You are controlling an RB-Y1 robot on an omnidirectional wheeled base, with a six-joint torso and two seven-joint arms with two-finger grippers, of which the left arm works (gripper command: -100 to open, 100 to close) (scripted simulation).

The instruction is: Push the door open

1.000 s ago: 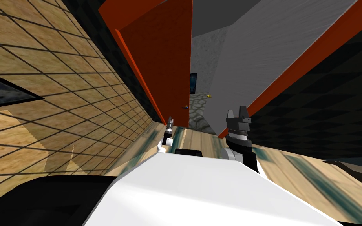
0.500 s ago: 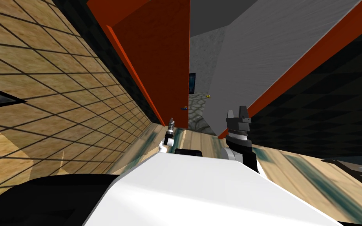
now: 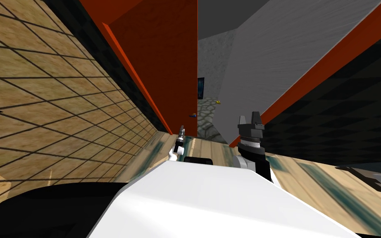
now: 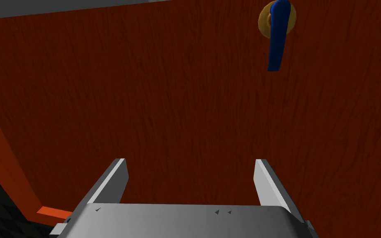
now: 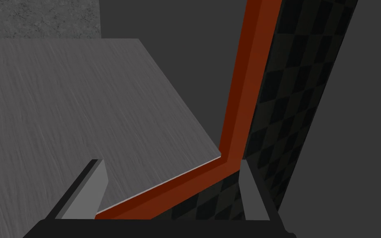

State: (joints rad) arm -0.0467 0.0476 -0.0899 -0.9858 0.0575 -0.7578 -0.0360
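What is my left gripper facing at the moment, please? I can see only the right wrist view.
Observer: The left gripper, open, faces the dark red door.
Operator: Is a handle near it?
Observer: Yes, a blue lever handle on a yellowish round plate sits ahead of the gripper, off to one side.
Operator: Is the door ajar?
Observer: In the head view, a gap beside the door's edge shows a stone-patterned floor beyond.
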